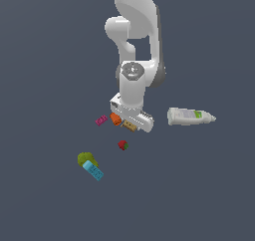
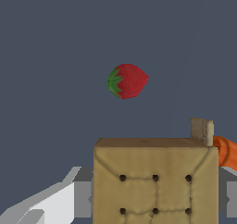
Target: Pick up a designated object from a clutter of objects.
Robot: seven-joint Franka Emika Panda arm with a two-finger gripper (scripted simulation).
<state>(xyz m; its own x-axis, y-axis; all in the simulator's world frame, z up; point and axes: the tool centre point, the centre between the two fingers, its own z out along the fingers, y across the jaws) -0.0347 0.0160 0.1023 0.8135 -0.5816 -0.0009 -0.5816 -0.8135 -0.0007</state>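
So the gripper [image 1: 130, 124] is down over the cracker [image 2: 155, 183] — right beside the orange block [image 2: 227, 152], strawberry [image 2: 127, 81] well apart — fingers look either side but I can't tell if they're closed, so it's the grasp step, then squeeze and lift straight up.

dark floor [image 1: 45, 60], strawberry [image 1: 122, 145], white bottle [image 1: 190, 116], magenta brick [image 1: 101, 120]

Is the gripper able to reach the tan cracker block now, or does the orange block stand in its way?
Probably yes. The gripper is already low over the tan cracker block, which fills the space between the fingers. The orange block sits close beside it, not over it.
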